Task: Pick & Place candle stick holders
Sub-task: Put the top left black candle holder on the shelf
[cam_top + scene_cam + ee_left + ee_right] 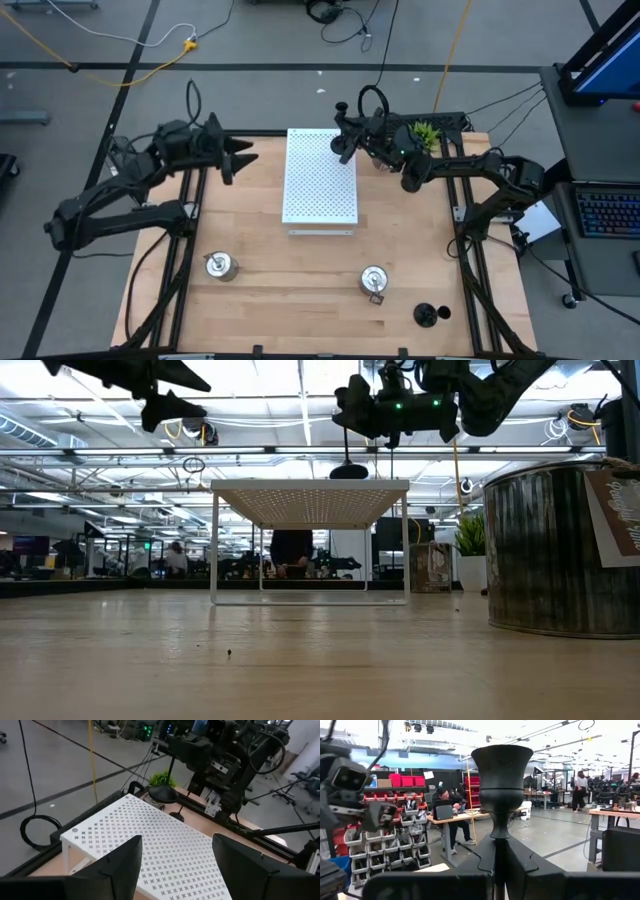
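Note:
My right gripper is shut on a matte black candle stick holder, held high over the far right corner of the white perforated board. The holder's round base hangs above the board. My left gripper is open and empty, raised beside the board's far left corner. Two squat silver holders and one black holder stand on the table near its front edge. My right gripper pinches the black holder's thin stem between its two fingers, just under the cup. The fingers come level from the table's right side and lie across the stem. The holder is upright, cup up and base down, lifted clear of the board.
A small green spiky plant stands at the far right behind my right arm. In the low view one silver holder with a tag looms close on the right. Bare wood lies between the board and the front holders.

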`<state>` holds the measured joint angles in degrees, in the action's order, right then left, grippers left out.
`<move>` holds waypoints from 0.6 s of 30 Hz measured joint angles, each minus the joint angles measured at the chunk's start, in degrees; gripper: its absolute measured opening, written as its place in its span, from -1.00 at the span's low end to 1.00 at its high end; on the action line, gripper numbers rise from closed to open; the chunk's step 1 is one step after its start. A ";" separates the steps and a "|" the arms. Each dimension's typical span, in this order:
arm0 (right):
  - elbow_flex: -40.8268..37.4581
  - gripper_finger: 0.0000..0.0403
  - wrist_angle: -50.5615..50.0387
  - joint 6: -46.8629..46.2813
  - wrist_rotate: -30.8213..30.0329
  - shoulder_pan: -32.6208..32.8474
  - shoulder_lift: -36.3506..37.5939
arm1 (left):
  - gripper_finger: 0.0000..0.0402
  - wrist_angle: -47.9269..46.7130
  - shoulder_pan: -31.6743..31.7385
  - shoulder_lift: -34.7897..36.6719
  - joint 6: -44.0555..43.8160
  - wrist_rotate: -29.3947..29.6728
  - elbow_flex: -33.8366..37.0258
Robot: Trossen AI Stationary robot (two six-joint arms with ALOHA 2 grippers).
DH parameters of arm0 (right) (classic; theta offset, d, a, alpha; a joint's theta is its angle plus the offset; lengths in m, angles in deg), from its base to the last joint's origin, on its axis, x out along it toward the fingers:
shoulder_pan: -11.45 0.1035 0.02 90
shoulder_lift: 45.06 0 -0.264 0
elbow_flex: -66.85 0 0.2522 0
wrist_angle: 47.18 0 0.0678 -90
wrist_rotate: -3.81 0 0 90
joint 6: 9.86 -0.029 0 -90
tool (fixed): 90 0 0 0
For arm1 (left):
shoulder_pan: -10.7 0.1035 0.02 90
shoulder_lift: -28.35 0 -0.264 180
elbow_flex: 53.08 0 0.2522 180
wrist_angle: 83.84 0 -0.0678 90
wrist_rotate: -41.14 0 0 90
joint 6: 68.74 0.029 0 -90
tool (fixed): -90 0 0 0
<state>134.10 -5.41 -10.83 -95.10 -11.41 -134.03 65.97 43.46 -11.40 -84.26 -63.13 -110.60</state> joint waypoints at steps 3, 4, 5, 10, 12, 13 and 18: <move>0.00 -0.97 -0.05 -0.97 -0.04 -0.05 0.00 | 0.24 -0.04 -3.25 1.82 -0.25 4.01 1.15; 0.00 -0.97 -0.03 -1.03 -0.25 -0.05 0.00 | 0.24 0.06 -4.34 2.20 -0.25 4.90 1.39; 0.00 -0.97 0.02 -1.09 -0.58 -0.05 0.00 | 0.24 0.10 -5.45 2.50 -0.27 5.73 1.71; 0.00 -0.97 0.43 -3.08 -1.75 -0.05 0.00 | 0.24 -0.09 -10.90 2.71 -1.76 9.45 3.53; 0.00 -0.97 0.90 -3.31 -1.74 0.00 -0.52 | 0.24 -0.07 -12.82 2.73 -1.77 11.27 3.97; 0.00 -0.97 1.84 -2.86 -1.76 0.08 -1.18 | 0.24 -0.05 -13.73 2.73 -1.72 12.13 4.07; 0.00 -0.97 5.67 -2.32 -4.80 0.04 -5.32 | 0.24 0.06 -16.74 2.73 -1.55 15.61 4.13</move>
<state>134.10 0.26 -13.14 -99.89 -11.37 -139.35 66.03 26.72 -8.67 -85.81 -47.52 -106.47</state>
